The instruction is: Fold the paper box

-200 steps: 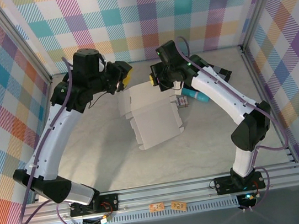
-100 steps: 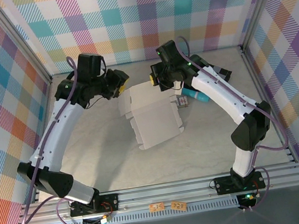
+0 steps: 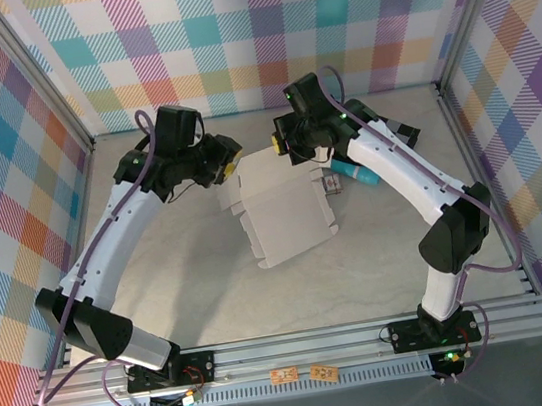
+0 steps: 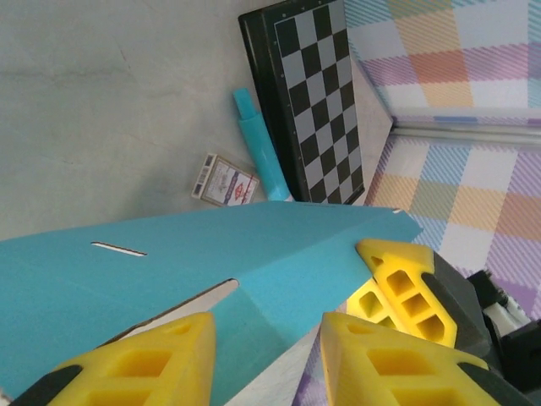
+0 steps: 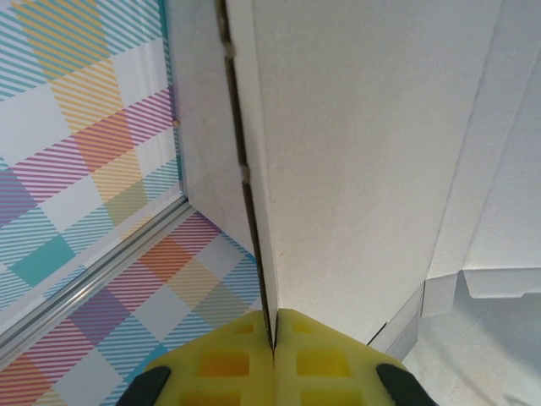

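Held up slanting, grey-white side up, over the pale grey table (image 3: 180, 276): teal-blue thin-cardboard paper box (image 3: 282, 206), far edge clamped between right gripper (image 5: 272, 326) yellow fingers, left gripper (image 4: 266, 334) fingers apart beside its lifted teal flap.

Plaid walls (image 3: 256, 23), grey table (image 3: 203, 293), alu rails (image 3: 370, 335).

paper box (image 4: 152, 279): teal-blue outside, grey-white inside
checkerboard (image 4: 317, 93): black and grey squares, black frame
tube (image 4: 262, 156): teal
small packet (image 4: 221, 180): white, red and blue print
counter (image 3: 190, 275): pale grey, marbled
walls (image 3: 228, 37): pastel plaid
left claw (image 4: 269, 331): yellow foam
right claw (image 5: 272, 326): yellow foam
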You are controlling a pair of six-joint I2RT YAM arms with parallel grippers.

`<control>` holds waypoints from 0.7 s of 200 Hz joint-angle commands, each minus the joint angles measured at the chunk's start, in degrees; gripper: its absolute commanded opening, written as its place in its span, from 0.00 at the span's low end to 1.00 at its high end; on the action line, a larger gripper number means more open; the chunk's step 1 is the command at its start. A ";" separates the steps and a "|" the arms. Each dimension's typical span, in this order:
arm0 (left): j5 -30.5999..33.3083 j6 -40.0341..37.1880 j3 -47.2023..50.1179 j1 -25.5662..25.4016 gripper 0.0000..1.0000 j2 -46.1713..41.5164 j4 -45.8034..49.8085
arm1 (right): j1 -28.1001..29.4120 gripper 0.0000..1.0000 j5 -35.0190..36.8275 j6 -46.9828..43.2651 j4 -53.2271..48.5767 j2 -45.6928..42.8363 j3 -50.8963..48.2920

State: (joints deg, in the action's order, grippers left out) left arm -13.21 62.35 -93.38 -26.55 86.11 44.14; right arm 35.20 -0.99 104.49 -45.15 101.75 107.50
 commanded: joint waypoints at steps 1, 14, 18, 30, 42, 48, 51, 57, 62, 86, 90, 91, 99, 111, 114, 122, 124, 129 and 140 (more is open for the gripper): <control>1.69 6.26 2.99 -0.52 0.37 -1.89 -6.06 | 0.48 0.00 -0.94 -0.42 2.46 -1.50 -0.92; 1.84 8.67 3.60 -0.53 0.37 -1.87 -8.00 | 0.63 0.00 -0.77 -0.57 3.10 -1.76 -1.71; 1.96 9.25 3.64 -0.59 0.37 -1.83 -8.45 | 0.74 0.00 -0.80 -0.60 3.25 -1.81 -1.92; 2.46 10.76 3.33 -0.61 0.37 -1.86 -8.87 | 0.92 0.00 -0.67 -0.75 3.71 -2.06 -2.55; 2.68 12.35 3.21 -0.60 0.37 -2.15 -9.26 | 1.14 0.00 -0.35 -0.85 4.25 -2.37 -3.29; 2.61 13.08 3.00 -0.61 0.37 -2.26 -9.27 | 1.20 0.00 -0.09 -1.03 4.58 -2.56 -3.73; 2.55 13.37 2.91 -0.61 0.37 -2.32 -9.25 | 1.25 0.00 0.08 -1.04 4.70 -2.65 -3.92; 2.37 14.11 2.65 -0.61 0.37 -2.40 -8.92 | 1.28 0.00 0.36 -1.12 4.89 -2.72 -4.20; 2.19 14.63 2.58 -0.69 0.37 -2.51 -8.76 | 1.28 0.00 0.57 -1.13 5.24 -2.88 -4.54; 3.23 16.48 2.27 -1.04 0.35 -4.18 -6.32 | 1.27 0.00 2.28 -1.58 7.34 -3.72 -6.59; 3.78 16.56 2.18 -1.03 0.35 -4.38 -5.10 | 1.28 0.00 2.59 -1.63 7.80 -3.83 -6.96; 3.88 16.57 2.08 -1.04 0.35 -4.42 -4.71 | 1.23 0.00 2.67 -1.60 7.88 -3.88 -7.04; 5.15 16.51 1.00 -1.05 0.35 -4.75 -1.40 | 1.28 0.00 3.10 -1.52 8.36 -4.08 -7.54; 6.89 15.47 -0.41 -0.97 0.35 -5.03 2.21 | 1.30 0.00 3.28 -1.50 8.76 -4.13 -7.87; 7.27 15.16 -0.62 -0.92 0.35 -5.05 2.78 | 1.28 0.00 3.28 -1.48 8.72 -4.12 -7.86; 7.60 14.64 -0.30 -0.66 0.35 -5.24 2.94 | 1.23 0.00 2.96 -1.48 8.81 -3.90 -7.69; 7.70 14.64 -0.13 -0.58 0.35 -5.38 2.85 | 1.27 0.00 2.81 -1.44 8.79 -3.87 -7.60; 7.56 14.64 0.29 -0.17 0.34 -5.51 2.33 | 1.27 0.00 2.61 -1.44 8.73 -3.76 -7.45; 7.45 13.63 0.54 0.80 0.34 -5.50 0.97 | 1.36 0.00 2.23 -1.46 8.54 -3.49 -7.16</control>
State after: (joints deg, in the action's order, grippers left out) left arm -7.55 76.95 -91.74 -26.87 82.30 43.00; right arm 36.23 1.08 104.12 -38.24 99.57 100.05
